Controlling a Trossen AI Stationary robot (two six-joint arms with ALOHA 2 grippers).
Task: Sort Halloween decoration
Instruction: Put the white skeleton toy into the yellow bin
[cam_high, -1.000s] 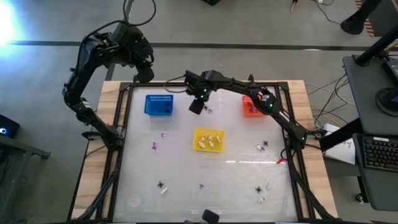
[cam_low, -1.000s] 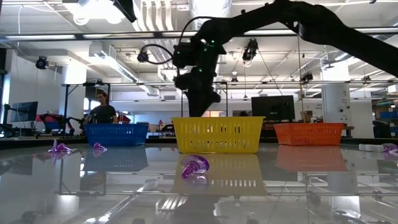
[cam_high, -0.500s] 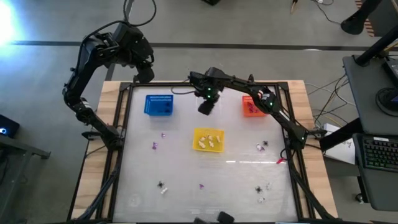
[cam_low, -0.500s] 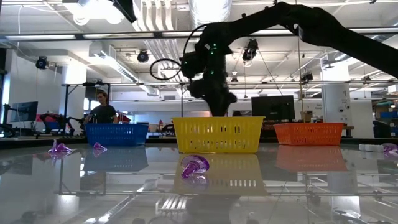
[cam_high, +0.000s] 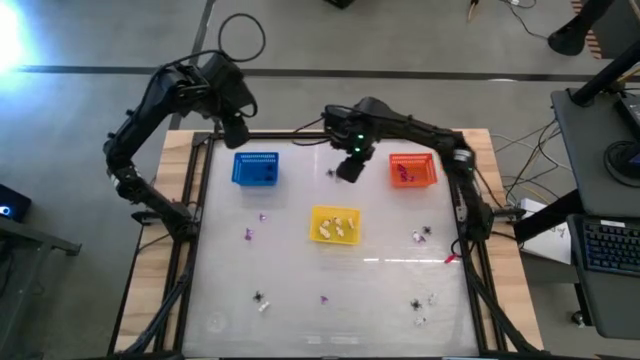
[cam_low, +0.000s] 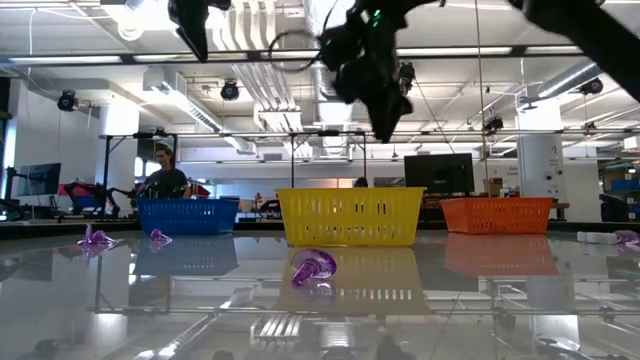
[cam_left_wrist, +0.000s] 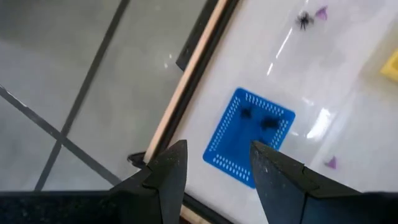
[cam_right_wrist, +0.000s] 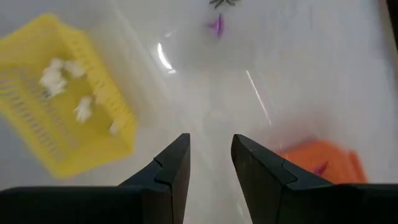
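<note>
Inside blue basket (cam_left_wrist: 249, 136) two dark trinkets (cam_left_wrist: 268, 123) — shapes indistinct.

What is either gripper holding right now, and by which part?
Nothing. The right gripper, raised between the yellow basket and orange basket, shows an empty gap; the left gripper is open and empty.

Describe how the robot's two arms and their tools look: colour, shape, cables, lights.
Both arms are dark, jointed links. The left tool and right tool each end in two black, tapered fingers. A dark cable loops above the left arm; a green light glows on the right wrist.
</note>
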